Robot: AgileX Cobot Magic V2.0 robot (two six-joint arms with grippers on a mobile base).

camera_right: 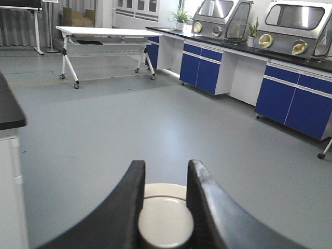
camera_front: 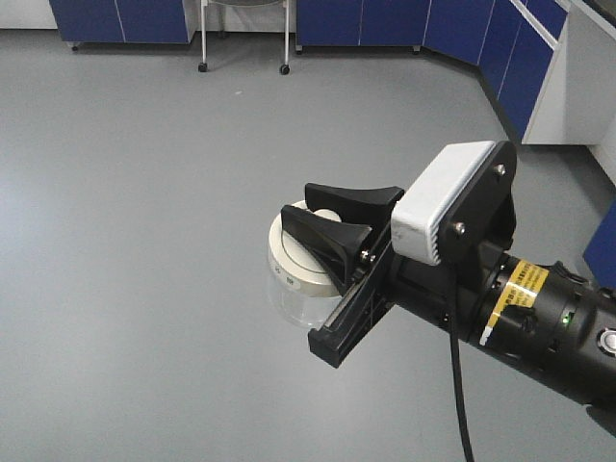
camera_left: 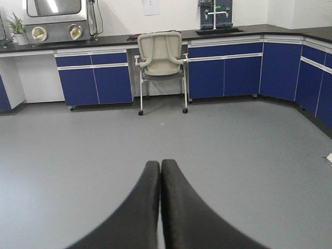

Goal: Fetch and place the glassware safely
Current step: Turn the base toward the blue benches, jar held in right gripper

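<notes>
Over the grey floor (camera_front: pixel 135 212), out ahead of us, our right gripper (camera_front: pixel 332 226) held the glass jar (camera_front: pixel 289 306) by its top. Its two black fingers (camera_front: pixel 351 197) were pressed on either side of the knob (camera_right: pixel 166 225) on the cream-white lid (camera_front: pixel 294 265), and the clear body hung below. Our left gripper (camera_left: pixel 160 165) carried nothing — its fingers met tip to tip, pointing toward a wheeled chair (camera_left: pixel 161 52) that stood against blue cabinets (camera_left: pixel 223 75).
</notes>
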